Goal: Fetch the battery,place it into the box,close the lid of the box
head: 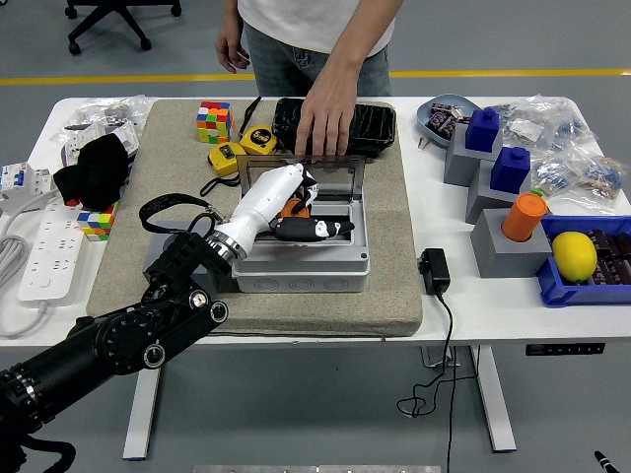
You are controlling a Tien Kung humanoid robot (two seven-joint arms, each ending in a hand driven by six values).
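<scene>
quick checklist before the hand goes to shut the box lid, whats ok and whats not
1. Lid raised, box open: ok.
2. Battery in the box: cannot tell; dark items lie inside, but the battery is not clearly identifiable.
3. Left hand out of the box: not ok, its white fingers reach over the opening.
4. Lid path free: not ok, the person's hand rests at the lid's top edge.
5. Box seated flat on the mat: ok.
6. Right hand: not in view.
</scene>
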